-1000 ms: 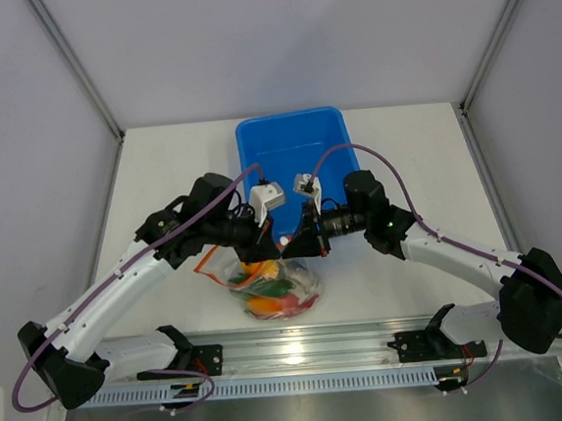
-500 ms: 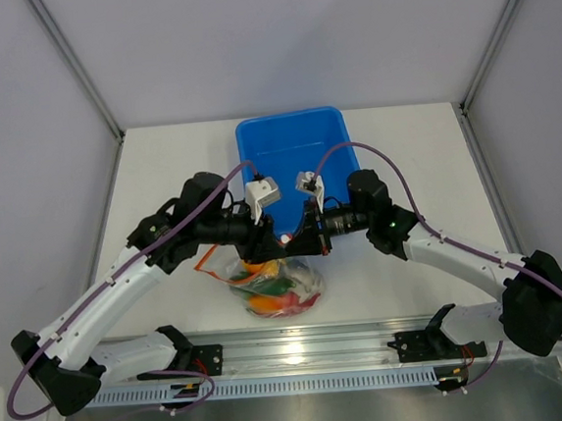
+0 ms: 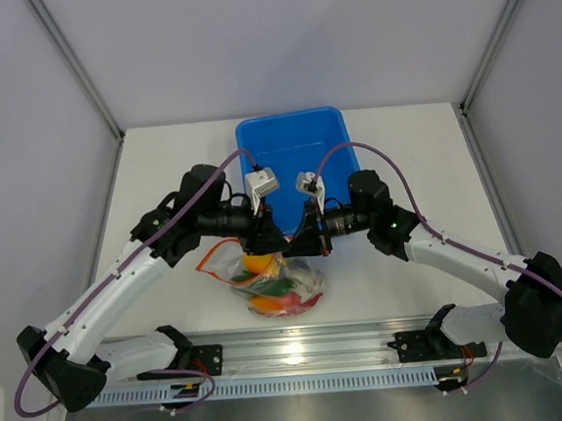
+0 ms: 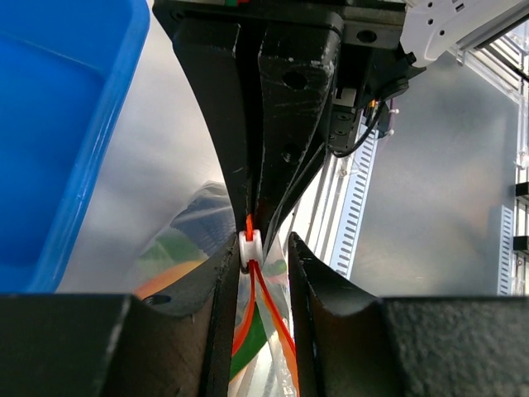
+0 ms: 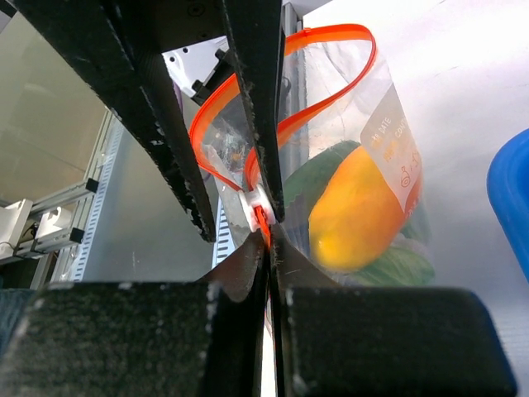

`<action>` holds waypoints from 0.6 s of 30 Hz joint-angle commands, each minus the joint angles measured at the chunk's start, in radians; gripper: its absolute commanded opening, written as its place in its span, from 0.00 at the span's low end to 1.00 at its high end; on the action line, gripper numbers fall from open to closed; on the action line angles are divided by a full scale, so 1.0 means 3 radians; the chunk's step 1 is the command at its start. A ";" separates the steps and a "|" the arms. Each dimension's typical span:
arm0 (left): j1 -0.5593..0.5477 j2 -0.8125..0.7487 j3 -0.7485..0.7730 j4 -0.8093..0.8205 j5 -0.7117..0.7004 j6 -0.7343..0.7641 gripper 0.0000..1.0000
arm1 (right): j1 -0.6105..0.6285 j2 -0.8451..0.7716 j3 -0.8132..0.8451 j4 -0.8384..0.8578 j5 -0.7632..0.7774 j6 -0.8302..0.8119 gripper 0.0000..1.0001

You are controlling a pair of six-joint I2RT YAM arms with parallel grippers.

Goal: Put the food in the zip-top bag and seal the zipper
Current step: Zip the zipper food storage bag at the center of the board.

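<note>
The zip-top bag (image 3: 307, 279) lies on the table (image 3: 160, 172) between the near rim of the blue tub (image 3: 291, 155) and the metal rail (image 3: 303, 351) at the table's front edge. It lies close to both, so there is little room ahead of or behind it. To its left and right the white tabletop runs bare out to the side walls. The food (image 3: 269, 295) sits inside the bag, with the orange-yellow pepper (image 5: 364, 207) pressed against the clear plastic and a green chili (image 5: 326, 169) beside it. Both arms meet over the bag's far edge, tip to tip. The right gripper (image 5: 266, 238) is clenched on the zipper (image 5: 331, 37), pinching the red-orange strip right beside the small white slider (image 4: 250, 242). Past that pinch the strip splits into two bands that bow apart in a loop, so the mouth gapes there. The left gripper (image 4: 264, 256) is released: its fingers stand apart on either side of the slider, which lies against one finger, with a clear gap to the other. In the left wrist view the tub's blue wall rises just beside the left finger, so there is scant room on that side. The other side opens toward the front metal rail.
</note>
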 commanded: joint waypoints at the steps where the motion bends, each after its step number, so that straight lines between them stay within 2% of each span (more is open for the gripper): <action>1: 0.0027 0.0028 0.0062 0.0153 0.0174 -0.0063 0.31 | 0.0025 -0.0104 0.0027 0.0172 -0.0071 -0.0052 0.00; 5: 0.0058 0.0044 0.0052 0.0168 0.0205 -0.0073 0.25 | 0.0030 -0.0104 0.0038 0.0167 -0.0061 -0.0062 0.00; 9: 0.0068 0.0049 0.0057 0.0128 0.0179 -0.0048 0.06 | 0.0025 -0.0114 0.0027 0.0182 0.0046 -0.0011 0.00; 11: 0.0068 0.0054 0.0057 0.0082 0.0164 -0.0032 0.01 | 0.0030 -0.0114 0.0012 0.0263 0.0087 0.0040 0.00; 18: 0.0068 0.0044 0.0052 -0.0072 0.0051 0.0024 0.01 | 0.0051 -0.0165 -0.0131 0.0688 0.0297 0.0352 0.00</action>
